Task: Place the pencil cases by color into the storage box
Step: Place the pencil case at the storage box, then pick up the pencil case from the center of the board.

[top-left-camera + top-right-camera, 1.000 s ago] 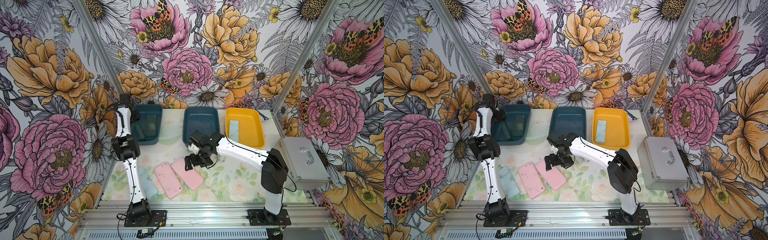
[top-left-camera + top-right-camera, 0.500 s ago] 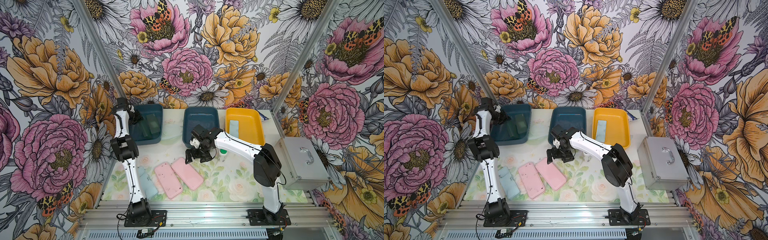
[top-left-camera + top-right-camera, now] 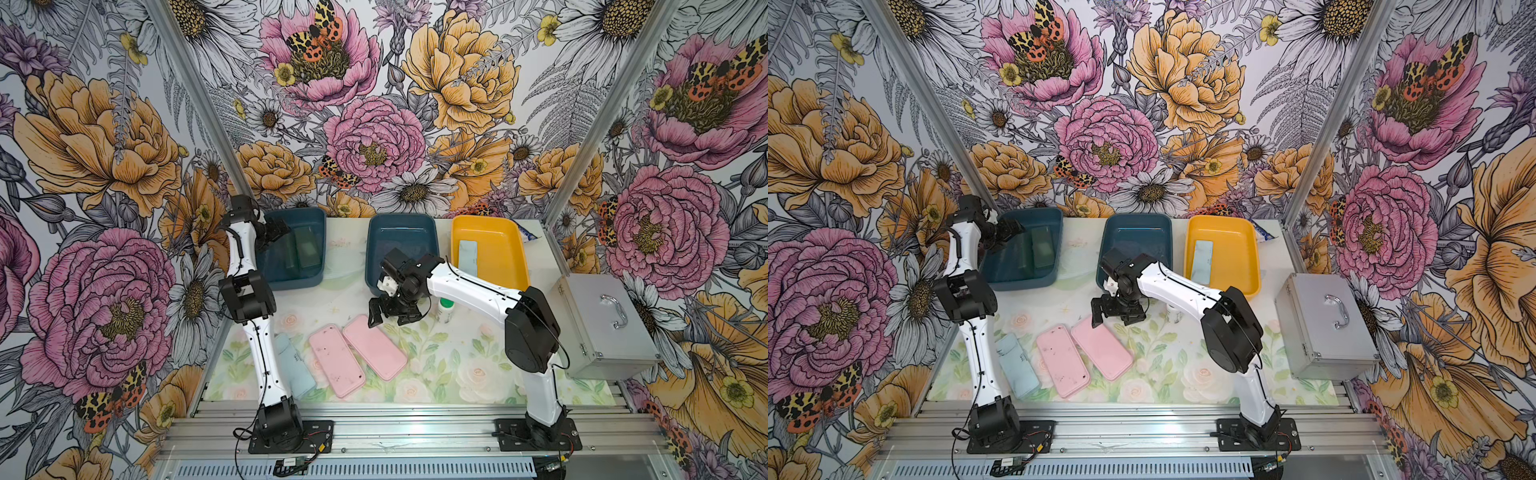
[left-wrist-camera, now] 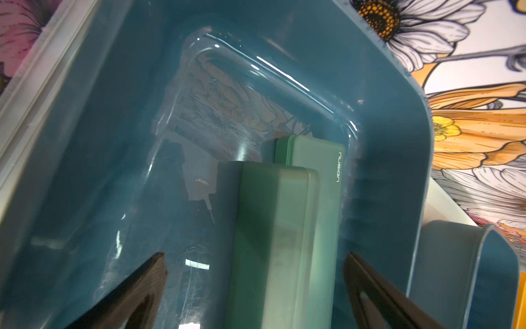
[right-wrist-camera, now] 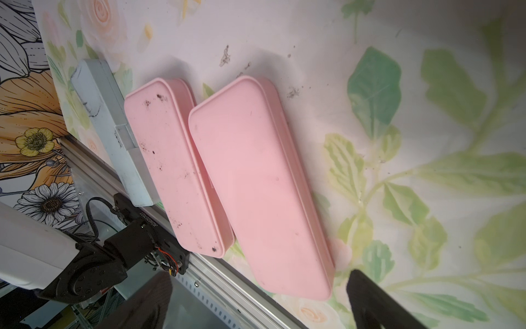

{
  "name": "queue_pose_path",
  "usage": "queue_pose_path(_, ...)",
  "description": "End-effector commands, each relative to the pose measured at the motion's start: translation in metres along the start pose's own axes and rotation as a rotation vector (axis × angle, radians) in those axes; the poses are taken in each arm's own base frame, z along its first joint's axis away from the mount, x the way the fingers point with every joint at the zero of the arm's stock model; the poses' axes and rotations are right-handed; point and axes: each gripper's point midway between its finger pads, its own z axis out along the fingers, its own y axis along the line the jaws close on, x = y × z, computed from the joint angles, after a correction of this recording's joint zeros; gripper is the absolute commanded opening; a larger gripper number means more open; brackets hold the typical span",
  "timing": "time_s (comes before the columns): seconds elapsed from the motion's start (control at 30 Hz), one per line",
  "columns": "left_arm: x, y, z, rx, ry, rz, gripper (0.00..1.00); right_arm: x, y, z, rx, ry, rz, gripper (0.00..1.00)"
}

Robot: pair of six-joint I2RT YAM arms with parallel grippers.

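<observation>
My left claw (image 4: pixel 255 256) is open wide, holding nothing, over the smooth dark blue bin (image 4: pixel 398 142). Two dark green pencil cases (image 4: pixel 273 242) lie touching at the lower middle, close to the bin's right wall, with open floor to their left. My right claw (image 5: pixel 260 277) is open too, above the flowery worktop (image 5: pixel 427 85). Two flat pink pencil cases (image 5: pixel 256 185) with round corners lie touching mid-frame. A light blue pencil case (image 5: pixel 113 128) lies beside them, near the worktop's edge.
</observation>
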Motion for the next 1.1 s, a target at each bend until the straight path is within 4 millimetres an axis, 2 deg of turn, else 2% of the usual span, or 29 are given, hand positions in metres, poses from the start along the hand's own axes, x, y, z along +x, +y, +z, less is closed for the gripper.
queue_pose_path(0.0,-0.013,-0.022,-0.037,0.016,-0.061,0.030,0.99,-0.005,0.002,-0.003,-0.017,-0.009,-0.004,0.99)
queue_pose_path(0.13,-0.014,-0.042,-0.049,0.016,-0.090,0.058,0.99,-0.001,0.000,-0.006,-0.010,-0.014,-0.005,0.99)
queue_pose_path(0.33,-0.014,-0.088,-0.068,0.180,-0.098,0.064,0.99,0.006,-0.005,-0.009,0.006,-0.015,0.006,0.99)
queue_pose_path(0.5,0.002,-0.116,-0.051,0.323,-0.025,0.050,0.99,0.009,-0.008,-0.011,0.015,-0.017,0.008,0.99)
queue_pose_path(0.63,0.018,-0.124,-0.029,0.357,0.038,0.042,0.99,0.010,-0.009,-0.013,0.023,-0.025,0.014,0.99)
queue_pose_path(0.83,0.032,-0.130,-0.006,0.373,0.085,0.039,0.99,0.016,-0.013,-0.014,0.033,-0.023,0.029,0.99)
queue_pose_path(0.97,0.033,-0.123,-0.004,0.340,0.081,0.033,0.99,0.017,-0.011,-0.020,0.028,-0.034,0.035,0.99)
queue_pose_path(1.07,0.026,-0.104,-0.009,0.295,0.069,0.005,0.99,0.018,-0.012,-0.022,0.033,-0.043,0.041,0.99)
